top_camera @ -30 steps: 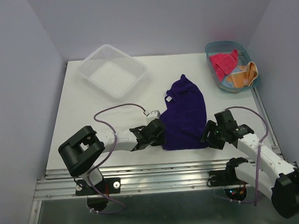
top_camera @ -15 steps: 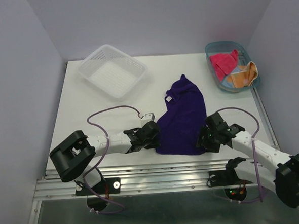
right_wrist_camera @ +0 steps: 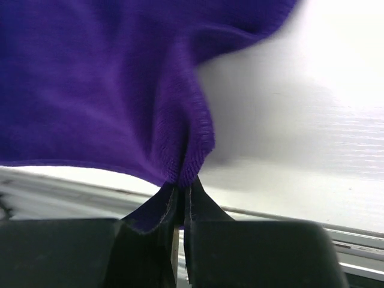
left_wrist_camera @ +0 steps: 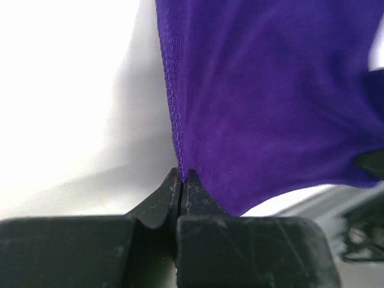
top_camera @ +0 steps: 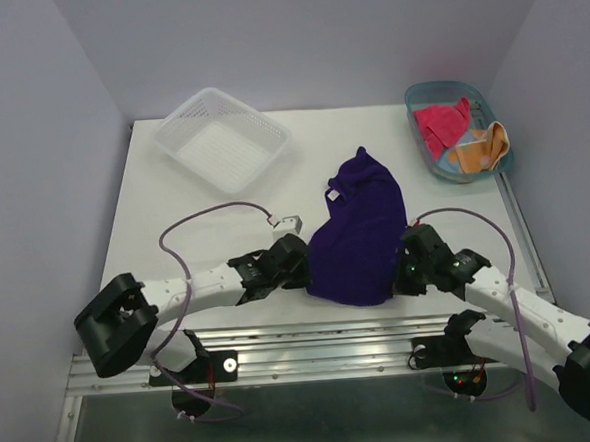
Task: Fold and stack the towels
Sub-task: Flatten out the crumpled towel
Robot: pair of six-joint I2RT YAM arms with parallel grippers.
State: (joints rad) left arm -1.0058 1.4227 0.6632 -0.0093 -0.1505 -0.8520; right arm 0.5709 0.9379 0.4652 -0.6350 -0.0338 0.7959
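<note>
The dark purple towel (top_camera: 361,232) lies rumpled on the white table, its near part lifted between both arms. My left gripper (top_camera: 300,264) is shut on its near left corner; in the left wrist view the hem (left_wrist_camera: 175,114) runs down into the closed gripper (left_wrist_camera: 182,175). My right gripper (top_camera: 402,265) is shut on the near right corner, where the cloth (right_wrist_camera: 114,90) bunches into the gripper (right_wrist_camera: 180,185). The pink-red towel (top_camera: 441,124) and the orange towel (top_camera: 481,147) lie crumpled in the blue bin (top_camera: 423,98) at the back right.
A white mesh basket (top_camera: 221,138) stands at the back left. A small white camera on a purple cable (top_camera: 288,222) sits on the left gripper. The metal rail (top_camera: 312,332) runs along the table's near edge, right below both grippers.
Both grippers have moved a little to the left, and the purple towel's near side has shifted with them. The right gripper has closed on the towel's corner. The left arm has stretched out lower and farther left.
</note>
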